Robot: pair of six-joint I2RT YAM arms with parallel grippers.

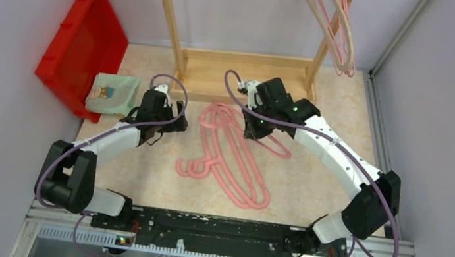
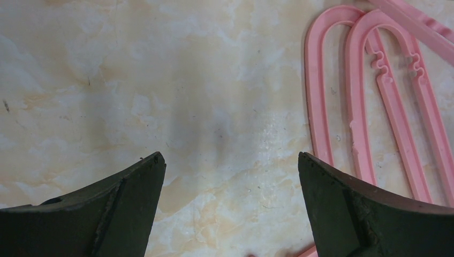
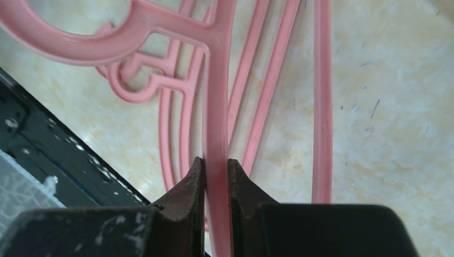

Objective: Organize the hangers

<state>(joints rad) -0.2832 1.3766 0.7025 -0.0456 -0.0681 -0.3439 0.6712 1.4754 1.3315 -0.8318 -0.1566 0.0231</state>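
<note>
Several pink hangers [image 1: 235, 153] lie in a loose pile on the marbled table in the middle. My right gripper [image 1: 256, 132] is shut on the bar of one pink hanger [image 3: 217, 107]; the other hangers [image 3: 176, 123] lie beneath it. My left gripper [image 1: 168, 127] is open and empty, just left of the pile, over bare table; two rounded hanger ends [image 2: 369, 85] show at the right of its wrist view. Pink and beige hangers [image 1: 335, 23] hang on the wooden rack at the back right.
A wooden rack [image 1: 245, 71] stands at the back. A red bin [image 1: 84, 40] leans at the back left, with a folded green cloth [image 1: 113, 93] beside it. Grey walls close in both sides. A black rail [image 1: 211, 229] runs along the near edge.
</note>
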